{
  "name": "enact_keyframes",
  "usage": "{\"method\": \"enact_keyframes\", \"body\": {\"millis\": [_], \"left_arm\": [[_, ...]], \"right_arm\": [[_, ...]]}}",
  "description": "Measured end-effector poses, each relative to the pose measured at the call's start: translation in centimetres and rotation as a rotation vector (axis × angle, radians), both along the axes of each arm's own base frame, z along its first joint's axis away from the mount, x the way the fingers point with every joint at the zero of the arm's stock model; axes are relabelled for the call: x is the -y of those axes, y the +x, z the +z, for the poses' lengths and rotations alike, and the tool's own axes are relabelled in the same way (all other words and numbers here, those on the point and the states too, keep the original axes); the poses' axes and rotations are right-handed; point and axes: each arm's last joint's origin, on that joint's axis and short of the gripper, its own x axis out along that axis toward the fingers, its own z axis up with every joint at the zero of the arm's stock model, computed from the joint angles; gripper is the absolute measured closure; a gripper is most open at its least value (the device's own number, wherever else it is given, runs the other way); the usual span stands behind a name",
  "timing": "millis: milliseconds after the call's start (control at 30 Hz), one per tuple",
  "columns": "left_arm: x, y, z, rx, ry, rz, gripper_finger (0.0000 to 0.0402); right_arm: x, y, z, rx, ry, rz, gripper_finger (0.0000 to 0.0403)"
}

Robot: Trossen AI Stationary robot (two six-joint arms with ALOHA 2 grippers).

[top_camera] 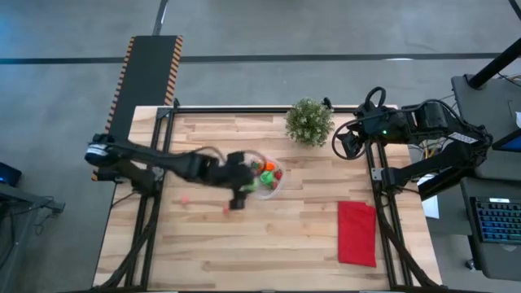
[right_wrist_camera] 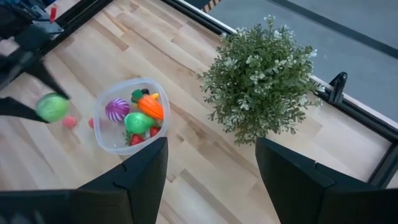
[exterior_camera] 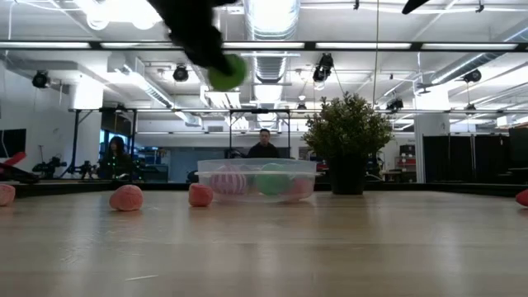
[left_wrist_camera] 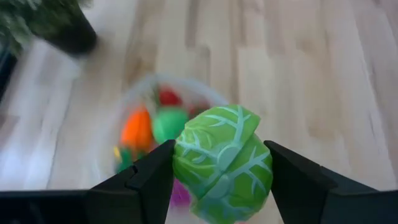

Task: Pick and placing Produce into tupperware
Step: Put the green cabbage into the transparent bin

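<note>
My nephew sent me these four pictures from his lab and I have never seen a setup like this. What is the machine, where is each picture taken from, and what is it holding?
It is a robot with two dark arms at a wooden table, each ending in a two-finger gripper. One picture looks straight down, one looks level across the tabletop, and two come from cameras on the wrists.

The left gripper is shut on a green toy cabbage, held in the air by the clear plastic bowl. The bowl already holds several toy fruits and vegetables. A few pink pieces lie loose on the table.

The right gripper waits open, off by the potted plant. A red cloth lies flat nearby.
</note>
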Motion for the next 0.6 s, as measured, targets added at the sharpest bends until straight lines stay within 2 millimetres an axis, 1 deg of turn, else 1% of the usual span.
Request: {"method": "enact_keyframes", "body": {"millis": [67,133,267,367,433,533,600], "left_arm": [[-1.2,1.4,0.0,0.038,-0.030,0.014,0.0193],[-1.9,2.6,-0.5,0.037,-0.067,0.009,0.0193],[-2.3,4.5,-3.1,-0.050,-0.079,0.012,0.0193],[-2.3,5.6,-5.0,-0.101,-0.091,0.029,0.0192],[-2.3,6.2,-5.9,-0.119,-0.136,0.086,0.0185],[-2.5,6.7,-6.9,-0.138,-0.192,0.168,0.0163],[-2.5,6.8,-7.2,-0.142,-0.216,0.201,0.0145]], "right_arm": [[0.0,0.0,0.0,-0.001,0.001,0.001,0.0168],[0.0,0.0,0.0,-0.001,0.008,0.006,0.0168],[0.0,0.0,0.0,-0.001,0.012,0.009,0.0168],[0.0,0.0,0.0,-0.001,0.012,0.009,0.0167],[0.0,0.0,0.0,-0.001,0.012,0.009,0.0168],[0.0,0.0,0.0,-0.001,0.012,0.009,0.0167],[0.0,0.0,0.0,-0.001,0.012,0.009,0.0167]]}}
